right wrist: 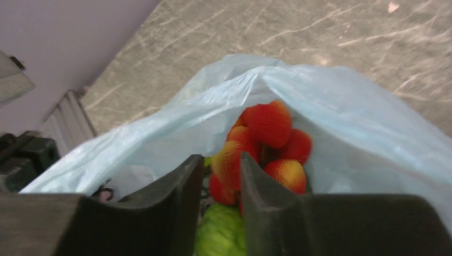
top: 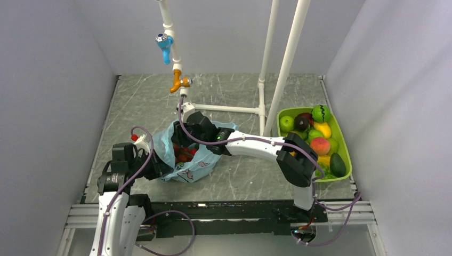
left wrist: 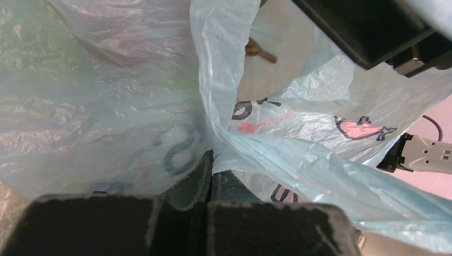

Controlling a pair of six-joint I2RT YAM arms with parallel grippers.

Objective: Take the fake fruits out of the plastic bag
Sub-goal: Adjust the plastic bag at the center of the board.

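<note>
The light-blue plastic bag (top: pixel 198 164) lies at the table's near left, its mouth open upward. Red-and-yellow fake fruits (top: pixel 183 154) fill it; in the right wrist view they (right wrist: pixel 269 122) bunch above a lumpy green fruit (right wrist: pixel 221 234). My left gripper (top: pixel 158 162) is shut on the bag's left edge, and the film (left wrist: pixel 106 106) bunches at its tips (left wrist: pixel 211 160). My right gripper (top: pixel 185 140) is at the bag's mouth, its jaws (right wrist: pixel 221 159) narrowly apart right over the fruits, a red-yellow one showing in the gap. The bag wall (right wrist: pixel 346 122) rises around it.
A green bin (top: pixel 349 156) at the right edge holds several fake fruits, such as a peach (top: pixel 320 145) and a green apple (top: pixel 287 123). White pipe posts (top: pixel 288 58) stand behind the bag, and a blue-and-orange tap (top: pixel 166 45) hangs at the back.
</note>
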